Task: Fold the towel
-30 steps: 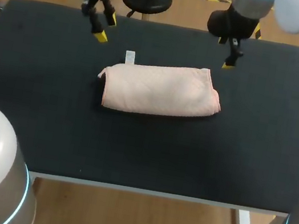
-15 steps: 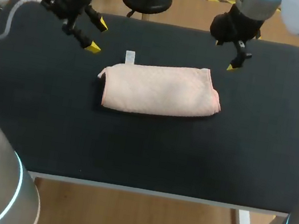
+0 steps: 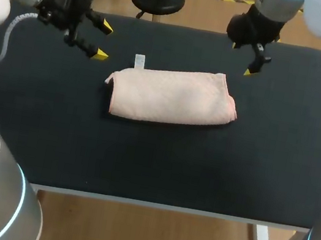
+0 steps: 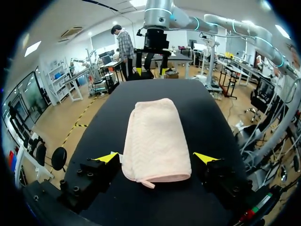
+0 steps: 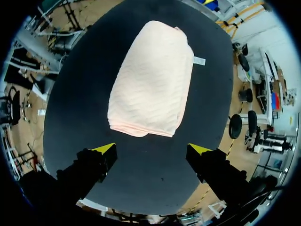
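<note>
Towel [image 3: 171,96]: pink and soft, folded into a thick, long bundle with neat edges.
Where the towel is: it lies flat on the black table [image 3: 153,162], about in the middle, and nothing is on top of it.
Left gripper [image 4: 156,157]: it is off the towel's left end, a bit toward the far side. Its two yellow tips are spread wide with nothing between them that they touch. It looks along the towel from that end.
Right gripper [image 5: 152,149]: it is off the towel's right end, also toward the far side. Its fingers are wide apart too, and it holds nothing.
Why they are placed so: I think the folding is done or almost done. Both arms are clear of the towel, one past each end, so they do not bump it or pull it out of shape. The spread fingers fit that, since neither one needs to hold the cloth.
White tag [image 3: 139,61]: a small tag that pokes out at the towel's far edge, near its left end.
Hard to see: how many layers the towel has, because only the top one shows. The tag is too small to read. From above, only one yellow tip of the right gripper shows clearly. The other is only partly in view.
</note>
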Controlling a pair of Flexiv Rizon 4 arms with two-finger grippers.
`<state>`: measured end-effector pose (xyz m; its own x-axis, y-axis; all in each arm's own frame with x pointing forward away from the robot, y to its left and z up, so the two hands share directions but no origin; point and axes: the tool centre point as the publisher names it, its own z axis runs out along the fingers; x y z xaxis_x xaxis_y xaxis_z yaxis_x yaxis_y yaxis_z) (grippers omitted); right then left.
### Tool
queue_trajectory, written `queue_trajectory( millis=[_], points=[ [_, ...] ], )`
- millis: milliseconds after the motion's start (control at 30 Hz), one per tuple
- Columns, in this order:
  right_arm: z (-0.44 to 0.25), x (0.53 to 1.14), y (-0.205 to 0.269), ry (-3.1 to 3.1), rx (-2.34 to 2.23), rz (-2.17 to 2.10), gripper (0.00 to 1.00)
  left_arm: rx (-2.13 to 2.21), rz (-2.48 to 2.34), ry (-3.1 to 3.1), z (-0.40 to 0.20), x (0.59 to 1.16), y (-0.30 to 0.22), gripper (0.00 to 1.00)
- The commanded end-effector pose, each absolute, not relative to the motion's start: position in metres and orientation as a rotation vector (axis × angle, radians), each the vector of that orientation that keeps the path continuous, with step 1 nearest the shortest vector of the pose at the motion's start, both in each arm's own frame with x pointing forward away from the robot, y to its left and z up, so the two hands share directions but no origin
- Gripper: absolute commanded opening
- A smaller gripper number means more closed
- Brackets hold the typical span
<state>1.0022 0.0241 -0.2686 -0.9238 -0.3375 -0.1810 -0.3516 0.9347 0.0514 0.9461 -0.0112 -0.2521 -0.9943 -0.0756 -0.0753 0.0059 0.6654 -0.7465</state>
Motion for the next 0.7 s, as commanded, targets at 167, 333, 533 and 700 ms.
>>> queue_trajectory(
  millis=[167, 333, 533, 700],
  points=[
    [-0.270, 1.018, -0.007, 2.732, 0.826, 1.503, 1.00, -0.057, -1.245, 2.774, -0.252, 0.946, -0.011, 1.00],
    [-0.283, 1.018, -0.019, 2.495, 1.470, 1.848, 1.00, -0.057, -1.245, 2.774, -0.252, 0.946, -0.011, 1.00],
    [-0.286, 1.020, -0.026, 2.517, 1.434, 1.883, 1.00, -0.057, -1.245, 2.774, -0.252, 0.946, -0.011, 1.00],
    [-0.286, 1.020, -0.026, 2.517, 1.434, 1.883, 1.00, -0.057, -1.245, 2.774, -0.252, 0.946, -0.011, 1.00]
  ],
)
